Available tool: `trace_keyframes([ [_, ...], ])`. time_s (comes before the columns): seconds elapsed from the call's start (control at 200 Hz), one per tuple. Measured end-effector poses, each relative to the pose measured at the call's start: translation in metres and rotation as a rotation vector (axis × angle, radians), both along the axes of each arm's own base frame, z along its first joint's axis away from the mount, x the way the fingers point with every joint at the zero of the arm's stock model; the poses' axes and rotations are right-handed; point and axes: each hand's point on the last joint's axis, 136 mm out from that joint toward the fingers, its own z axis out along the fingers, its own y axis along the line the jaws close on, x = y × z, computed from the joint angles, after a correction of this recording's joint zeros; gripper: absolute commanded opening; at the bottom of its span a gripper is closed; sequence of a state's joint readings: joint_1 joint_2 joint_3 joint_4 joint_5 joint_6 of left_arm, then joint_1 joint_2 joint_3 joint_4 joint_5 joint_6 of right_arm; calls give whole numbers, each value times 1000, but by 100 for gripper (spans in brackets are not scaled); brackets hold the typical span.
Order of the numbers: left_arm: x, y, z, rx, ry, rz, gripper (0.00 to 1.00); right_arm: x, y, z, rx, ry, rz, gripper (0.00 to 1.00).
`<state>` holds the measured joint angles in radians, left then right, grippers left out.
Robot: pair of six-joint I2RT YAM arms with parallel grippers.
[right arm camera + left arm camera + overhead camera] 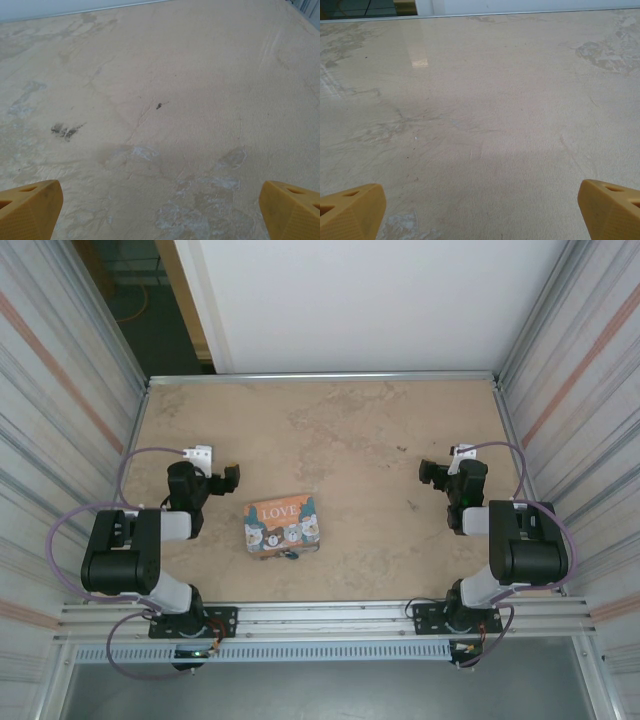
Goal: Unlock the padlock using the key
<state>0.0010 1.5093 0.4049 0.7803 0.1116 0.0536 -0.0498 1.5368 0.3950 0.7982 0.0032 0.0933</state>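
Top view: left gripper [228, 478] sat left of centre, right gripper [432, 474] at right. I saw both sets of jaws spread wide and holding nothing, above the table [350, 430]. The padlock [289, 555] lay lower centre, against the bottom edge of the orange box [282, 525]. Too small for detail.

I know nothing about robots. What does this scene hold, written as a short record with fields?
table: beige, stained, walled on three sides
box: orange, printed "LOVE", lying mid-table between the two arms
small item: dark, at the box's near edge, too small to identify
left gripper: open, empty, just left of the box
right gripper: open, empty, well right of the box
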Motion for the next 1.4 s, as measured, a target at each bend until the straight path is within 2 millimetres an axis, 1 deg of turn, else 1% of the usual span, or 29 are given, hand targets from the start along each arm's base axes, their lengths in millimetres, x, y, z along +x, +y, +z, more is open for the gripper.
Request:
trace_keyframes([
  [0.12,0,0,0,0,1,0,99,0,0,0,0,0,-2,99],
  [0.21,-4,1,3,3,15,8,99,-2,-2,-1,1,10,-12,99],
  [0.281,-8,4,16,9,2,22,99,-4,-5,1,2,17,-28,99],
  [0.381,-11,6,45,15,-50,41,99,-7,-11,11,14,13,-53,99],
  [0.511,-13,4,79,-11,-86,53,99,-12,-12,31,39,4,-68,99],
  [0.656,-24,7,109,-90,-62,103,99,-22,-6,67,99,-20,-64,99],
  [0.777,-39,4,136,-189,-20,101,99,-38,10,98,169,-28,-32,99],
  [0.862,-53,-3,153,-251,11,83,99,-51,25,112,228,-15,5,99],
  [0.907,-61,-7,159,-278,28,70,99,-60,34,117,258,-5,28,99],
  [1.002,-78,-15,159,-333,81,49,99,-81,53,119,315,38,71,99],
  [1.112,-98,-22,148,-397,168,46,99,-104,71,115,379,99,104,99],
  [1.217,-112,-30,139,-474,240,48,99,-124,86,115,445,138,128,99],
  [1.298,-122,-37,128,-541,302,45,99,-135,97,116,498,161,154,99],
  [1.398,-135,-49,107,-634,406,41,99,-147,115,114,564,209,204,99],
])
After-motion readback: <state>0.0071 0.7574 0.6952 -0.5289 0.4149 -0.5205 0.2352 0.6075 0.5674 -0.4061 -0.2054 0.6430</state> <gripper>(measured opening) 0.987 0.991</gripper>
